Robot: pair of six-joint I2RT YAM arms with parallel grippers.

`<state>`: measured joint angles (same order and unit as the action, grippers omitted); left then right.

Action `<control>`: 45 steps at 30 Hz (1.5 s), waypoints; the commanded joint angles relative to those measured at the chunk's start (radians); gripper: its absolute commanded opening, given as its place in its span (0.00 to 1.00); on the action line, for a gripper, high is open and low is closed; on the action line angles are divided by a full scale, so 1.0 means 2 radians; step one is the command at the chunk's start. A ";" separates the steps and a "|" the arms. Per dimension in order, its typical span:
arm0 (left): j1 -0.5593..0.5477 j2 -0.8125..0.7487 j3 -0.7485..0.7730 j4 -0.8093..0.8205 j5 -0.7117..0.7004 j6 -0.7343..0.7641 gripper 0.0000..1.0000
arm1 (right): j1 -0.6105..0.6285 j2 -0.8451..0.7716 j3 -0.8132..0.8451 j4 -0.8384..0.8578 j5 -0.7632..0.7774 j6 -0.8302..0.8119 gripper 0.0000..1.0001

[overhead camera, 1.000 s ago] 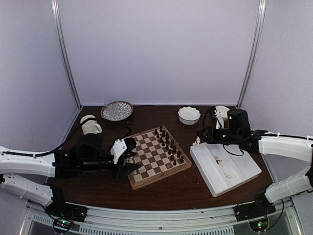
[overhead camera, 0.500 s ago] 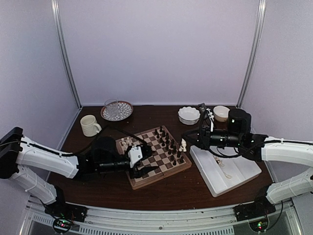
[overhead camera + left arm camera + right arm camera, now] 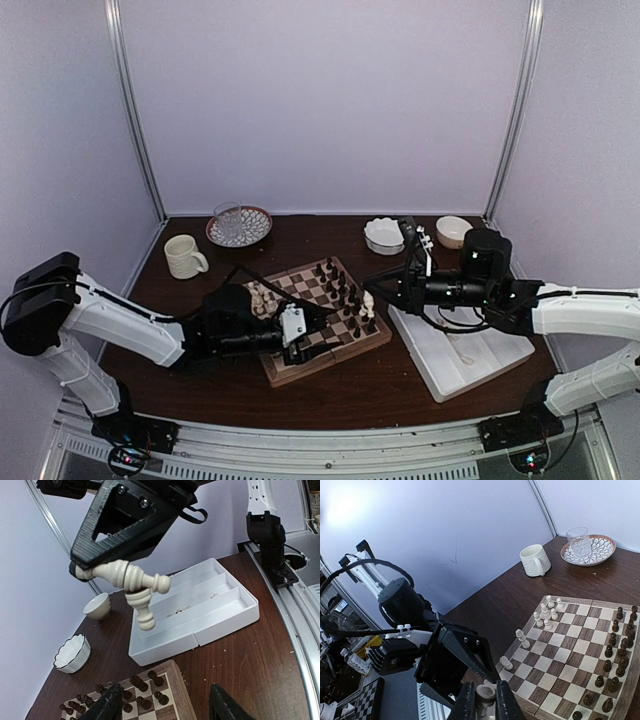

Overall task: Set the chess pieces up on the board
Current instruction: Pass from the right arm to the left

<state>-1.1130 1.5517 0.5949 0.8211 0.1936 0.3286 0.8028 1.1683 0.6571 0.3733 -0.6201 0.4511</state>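
The board (image 3: 340, 358) lies at the table's middle, with dark pieces (image 3: 345, 295) along its right side and a few cream chess pieces (image 3: 262, 297) at its far left corner. My right gripper (image 3: 372, 291) hovers over the board's right edge, shut on a cream piece (image 3: 485, 697). In the left wrist view two cream pieces (image 3: 125, 575) show at its tips, one lying across, one (image 3: 142, 609) pointing down. My left gripper (image 3: 167, 706) stands open and empty low over the board's near edge (image 3: 182, 690), facing the right gripper.
A white tray (image 3: 470, 355) with loose cream bits lies right of the board. Behind stand a mug (image 3: 185, 255), a plate with a glass (image 3: 238, 225), a white bowl (image 3: 385, 235) and a small cup (image 3: 452, 230).
My right gripper has carried its cream piece left from the tray's far end to the board's right edge. My left arm has reached right along the board's near edge.
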 commanded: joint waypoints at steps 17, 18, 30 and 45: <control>-0.005 0.083 0.078 0.076 0.033 -0.035 0.43 | 0.003 0.003 -0.019 0.049 -0.022 0.017 0.00; -0.004 0.085 0.080 0.077 0.033 -0.036 0.43 | 0.003 0.003 -0.019 0.050 -0.022 0.017 0.00; -0.006 0.089 0.082 0.088 0.034 -0.044 0.43 | 0.004 0.010 -0.019 0.054 -0.026 0.018 0.00; -0.007 0.087 0.081 0.089 0.037 -0.044 0.30 | 0.004 0.019 -0.018 0.061 -0.032 0.022 0.00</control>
<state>-1.1213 1.7206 0.7391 0.9363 0.2554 0.2508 0.8074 1.2018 0.6289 0.4572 -0.6655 0.4862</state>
